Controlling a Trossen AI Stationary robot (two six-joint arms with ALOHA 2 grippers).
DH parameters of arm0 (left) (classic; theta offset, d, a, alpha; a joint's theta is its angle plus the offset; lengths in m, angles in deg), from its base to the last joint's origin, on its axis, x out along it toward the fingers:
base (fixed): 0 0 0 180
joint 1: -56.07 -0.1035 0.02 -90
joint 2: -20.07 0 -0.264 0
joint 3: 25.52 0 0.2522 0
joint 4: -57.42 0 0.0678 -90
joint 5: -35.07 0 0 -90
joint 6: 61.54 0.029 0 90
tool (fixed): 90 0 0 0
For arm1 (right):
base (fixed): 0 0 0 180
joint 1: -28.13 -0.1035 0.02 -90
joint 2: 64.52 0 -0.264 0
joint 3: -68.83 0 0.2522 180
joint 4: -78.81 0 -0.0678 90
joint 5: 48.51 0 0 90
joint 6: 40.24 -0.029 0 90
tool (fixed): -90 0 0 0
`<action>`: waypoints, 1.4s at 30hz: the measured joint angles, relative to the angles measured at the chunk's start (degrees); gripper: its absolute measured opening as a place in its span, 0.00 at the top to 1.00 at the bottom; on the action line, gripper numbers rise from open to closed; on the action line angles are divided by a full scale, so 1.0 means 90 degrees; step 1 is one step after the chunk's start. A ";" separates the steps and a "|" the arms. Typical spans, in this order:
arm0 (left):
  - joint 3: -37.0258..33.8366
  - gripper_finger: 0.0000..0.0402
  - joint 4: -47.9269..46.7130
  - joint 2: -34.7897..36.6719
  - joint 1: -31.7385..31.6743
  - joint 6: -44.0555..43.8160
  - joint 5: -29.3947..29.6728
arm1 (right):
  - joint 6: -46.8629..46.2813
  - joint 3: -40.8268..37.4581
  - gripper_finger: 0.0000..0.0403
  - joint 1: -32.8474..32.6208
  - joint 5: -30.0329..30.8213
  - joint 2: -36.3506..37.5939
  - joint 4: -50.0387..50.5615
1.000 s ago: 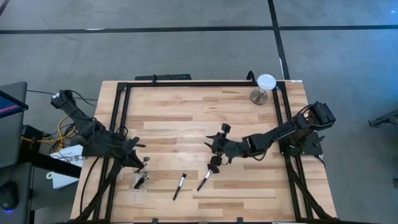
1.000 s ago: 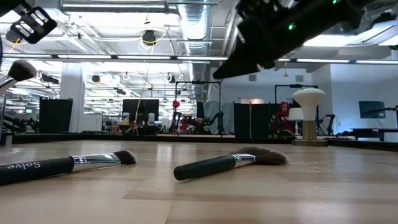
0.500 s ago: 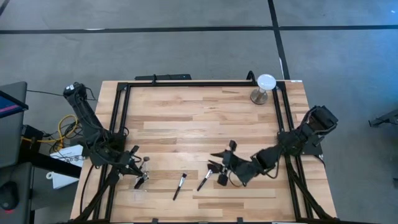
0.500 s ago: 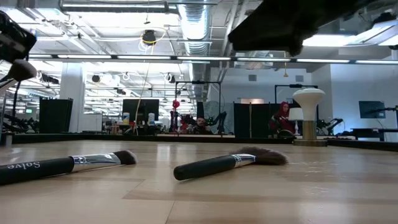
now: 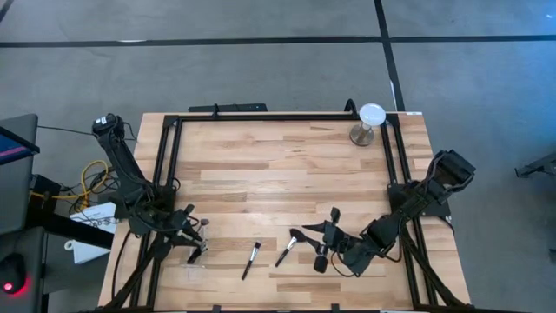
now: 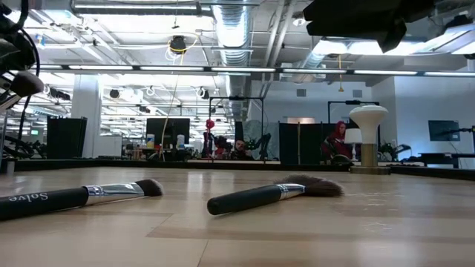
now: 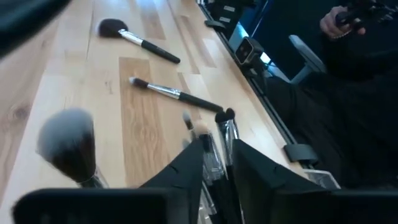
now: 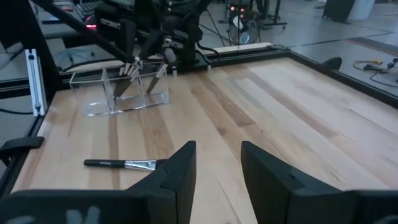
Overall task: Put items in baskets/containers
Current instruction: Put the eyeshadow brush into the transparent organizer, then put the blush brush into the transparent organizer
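Left tool (image 5: pixel 193 235) sits low at the bench's (image 5: pixel 287 165) near-left corner, right over the clear tray (image 8: pixel 121 93). The left wrist view shows its fingers a little apart, with brush handles standing in the gap and just past it; whether it pinches one or has let go I cannot tell. Several brushes (image 8: pixel 144 76) stand leaning inside the tray, heads up; the exact count is not readable. One big fluffy brush head (image 7: pixel 69 144) shows close beside the left tool, blurred.

Right tool (image 5: pixel 323 248) is well above the near middle of the bench, fingers spread with nothing between them, facing across the bench toward the tray.

Still loose on the bench: a thin flat brush (image 5: pixel 251 259) and a fuller dark-headed brush (image 5: pixel 287 248), lying near each other between the two tools. The right tool is high up near the fuller one, not touching as far as I can see.

The white disc on its stand (image 5: pixel 369 122) sits at the far right corner, well apart.

Judgement: most brushes already in the tray; at least two left to collect.
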 joint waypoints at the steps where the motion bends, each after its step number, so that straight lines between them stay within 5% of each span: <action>1: 0.0002 0.78 0.0019 0.0002 0.0000 -0.0007 -0.0006 | 0.0000 0.0000 0.71 0.0001 0.0000 0.0000 0.0000; 9: 0.0037 0.68 0.0859 0.0005 -0.0005 0.0700 0.0067 | -0.0091 0.0000 0.71 0.0055 0.0000 0.0000 0.0019; 18: 0.0916 0.63 0.1434 -0.0425 -0.0275 0.1707 0.0570 | -0.0501 0.0000 0.71 0.0055 -0.0002 -0.0002 0.0204; 29: 0.2961 0.61 0.0898 -0.3386 -0.1721 0.1733 0.0070 | -0.0566 0.0000 0.71 0.0041 -0.0027 -0.0002 0.0253; 42: 0.6257 0.61 -0.2588 -0.6355 -0.3213 0.0290 -0.1655 | -0.0559 0.0000 0.71 -0.0076 -0.0323 -0.0002 0.1092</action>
